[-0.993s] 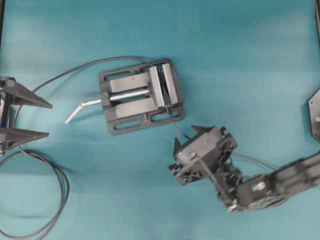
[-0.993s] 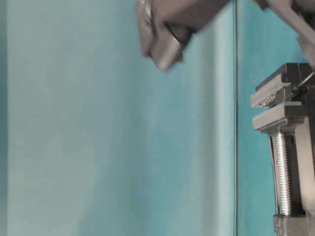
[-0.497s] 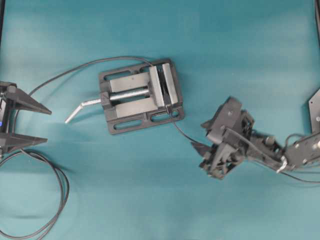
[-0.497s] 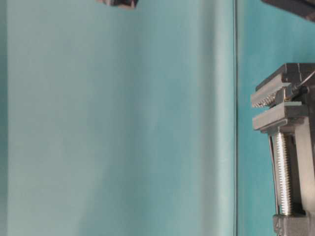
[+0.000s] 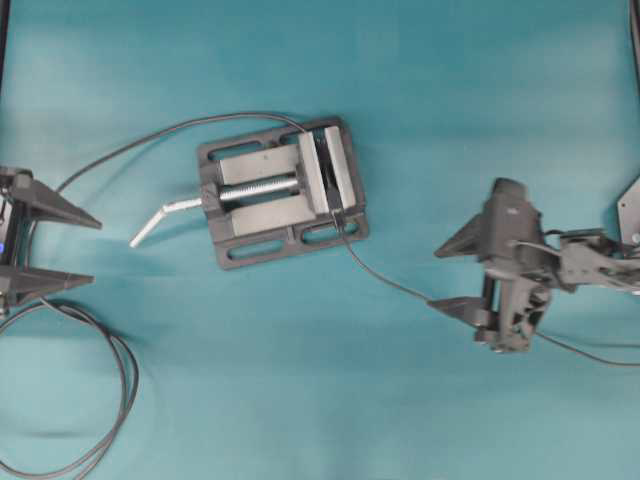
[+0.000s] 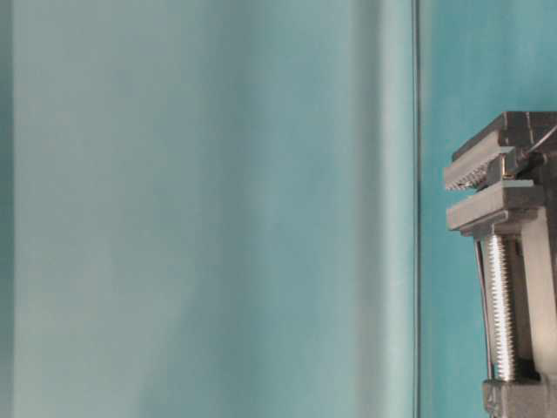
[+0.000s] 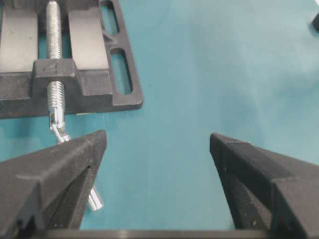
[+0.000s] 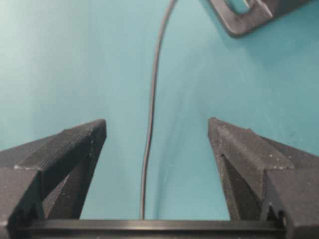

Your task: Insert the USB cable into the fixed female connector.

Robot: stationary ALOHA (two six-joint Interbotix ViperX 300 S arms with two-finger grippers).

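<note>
The USB cable [image 5: 385, 277] was seen lying on the teal surface [image 5: 480, 100] as a thin dark line. It ran from the near corner of the grey vise [image 5: 283, 193] down and rightward to the right pincer [image 5: 462, 278], then on beneath that arm. In the right wrist view the cable [image 8: 151, 114] was seen running lengthwise between the two fingers, its long axis aligned with the pincer's reach and a little nearer one finger. The right pincer was spread wide and nothing was gripped in it. The cable's plug end was found at the vise jaws, beside the fixed female connector [image 5: 336, 213]; whether it was already seated could not be told. The left pincer [image 5: 58, 247], likewise wide and empty, was held well apart at the left edge, facing the vise handle [image 7: 62, 137]. The right arm was judged the nearer to the cable.
</note>
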